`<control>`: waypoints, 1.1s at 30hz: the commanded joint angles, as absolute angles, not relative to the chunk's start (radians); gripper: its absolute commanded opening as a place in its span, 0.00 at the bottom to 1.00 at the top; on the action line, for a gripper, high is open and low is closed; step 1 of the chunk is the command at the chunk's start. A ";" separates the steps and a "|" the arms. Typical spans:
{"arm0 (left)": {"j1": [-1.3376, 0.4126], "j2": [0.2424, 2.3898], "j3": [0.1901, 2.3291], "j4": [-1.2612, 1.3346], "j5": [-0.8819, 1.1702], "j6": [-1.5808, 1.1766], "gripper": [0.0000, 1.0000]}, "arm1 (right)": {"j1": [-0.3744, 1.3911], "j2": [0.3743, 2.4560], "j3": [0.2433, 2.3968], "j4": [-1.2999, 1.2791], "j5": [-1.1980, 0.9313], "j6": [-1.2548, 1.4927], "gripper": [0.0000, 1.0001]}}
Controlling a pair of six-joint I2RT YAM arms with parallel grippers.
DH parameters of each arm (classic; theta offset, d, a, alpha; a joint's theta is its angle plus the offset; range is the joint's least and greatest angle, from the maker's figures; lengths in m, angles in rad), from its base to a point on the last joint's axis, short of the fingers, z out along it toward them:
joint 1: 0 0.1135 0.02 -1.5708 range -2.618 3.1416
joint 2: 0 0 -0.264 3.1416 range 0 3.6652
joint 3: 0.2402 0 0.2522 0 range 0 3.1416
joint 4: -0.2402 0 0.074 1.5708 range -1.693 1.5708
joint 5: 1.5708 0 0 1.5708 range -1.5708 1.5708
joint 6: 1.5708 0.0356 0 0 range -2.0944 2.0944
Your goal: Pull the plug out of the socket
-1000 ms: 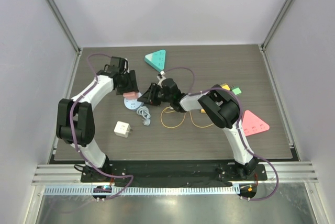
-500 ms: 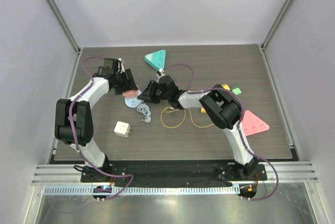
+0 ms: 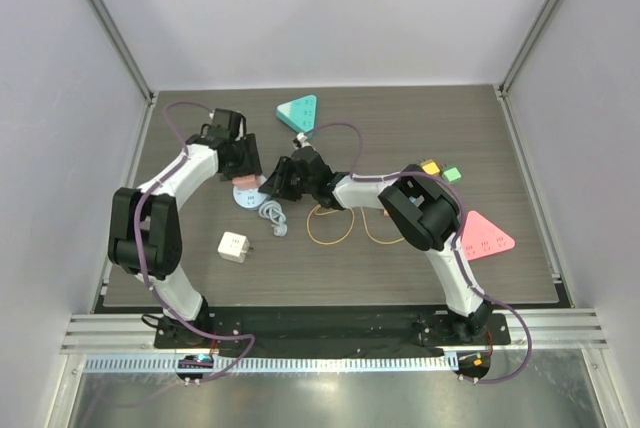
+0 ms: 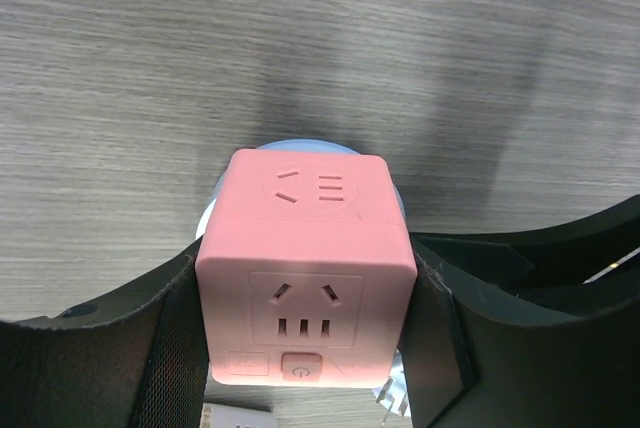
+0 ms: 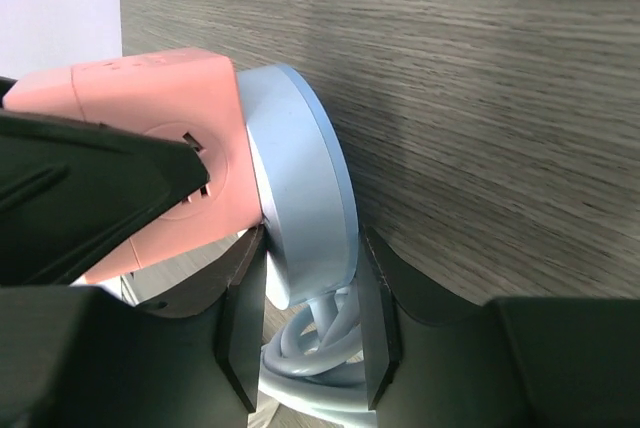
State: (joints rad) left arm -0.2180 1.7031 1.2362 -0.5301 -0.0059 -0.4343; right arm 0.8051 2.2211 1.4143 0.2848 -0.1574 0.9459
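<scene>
My left gripper [image 4: 308, 348] pinches the pink socket cube [image 4: 305, 238] by its sides. My right gripper [image 5: 308, 320] pinches the pale blue round socket [image 5: 305, 198], flush against the cube's face.

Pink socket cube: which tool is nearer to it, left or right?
Left. The left tool is clamped on the pink socket cube, one finger on each side; the right tool grips the blue round socket stuck against it.

1 high overhead view of the table [image 3: 500, 148], 2 close wrist views, pink socket cube [image 4: 305, 248] common to all 3.
</scene>
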 commanded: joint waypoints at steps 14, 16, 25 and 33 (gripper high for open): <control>-0.175 1.618 1.186 -0.350 0.483 -0.598 0.00 | 0.719 2.269 1.218 0.505 -0.224 1.058 0.01; -0.175 1.618 1.184 -0.350 0.483 -0.600 0.00 | 0.718 2.270 1.224 0.505 -0.225 1.060 0.01; -0.250 1.594 1.261 -0.538 0.154 -0.496 0.00 | 0.755 2.255 1.288 0.348 -0.124 0.986 0.01; -0.301 1.572 1.263 -0.522 0.122 -0.460 0.00 | 0.762 2.261 1.312 0.313 -0.109 0.982 0.01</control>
State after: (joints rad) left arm -0.2943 1.6100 1.2278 -0.5560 0.0391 -0.4622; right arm 0.7559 2.2234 1.3136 0.4648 -0.2035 1.0355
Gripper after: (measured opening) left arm 0.625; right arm 0.410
